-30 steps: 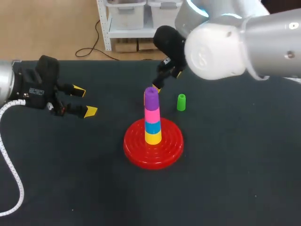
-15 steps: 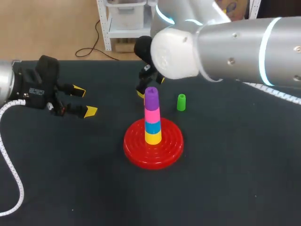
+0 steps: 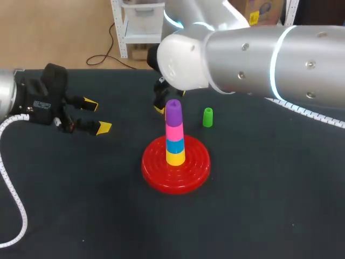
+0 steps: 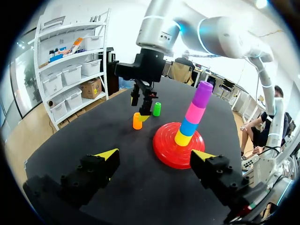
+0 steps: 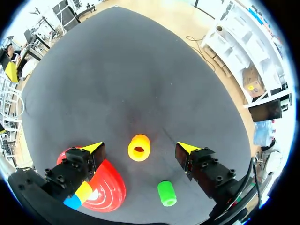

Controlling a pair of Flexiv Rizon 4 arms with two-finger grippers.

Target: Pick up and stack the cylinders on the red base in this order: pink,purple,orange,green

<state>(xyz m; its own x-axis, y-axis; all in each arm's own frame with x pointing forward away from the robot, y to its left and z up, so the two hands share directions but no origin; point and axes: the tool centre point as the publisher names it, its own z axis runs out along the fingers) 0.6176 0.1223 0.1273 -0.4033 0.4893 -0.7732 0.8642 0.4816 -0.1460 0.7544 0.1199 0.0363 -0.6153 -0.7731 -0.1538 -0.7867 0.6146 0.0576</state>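
On the red base stands a stack of yellow, blue, pink and purple cylinders. The orange cylinder stands on the table behind and left of the stack, also in the left wrist view. My right gripper hangs open above it, one finger to each side, not touching it. In the head view the purple top of the stack hides nearly all of the orange cylinder. The green cylinder stands upright to the right of the stack. My left gripper stays open and holds nothing at the far left.
My right arm's thick body reaches across the back of the table above the stack. A white cable hangs along the left arm. Bare black tabletop lies in front of and to the right of the base.
My right gripper has swung left, from behind the purple top of the stack to a spot over the orange cylinder. Its fingers stayed open. The left arm has not moved.
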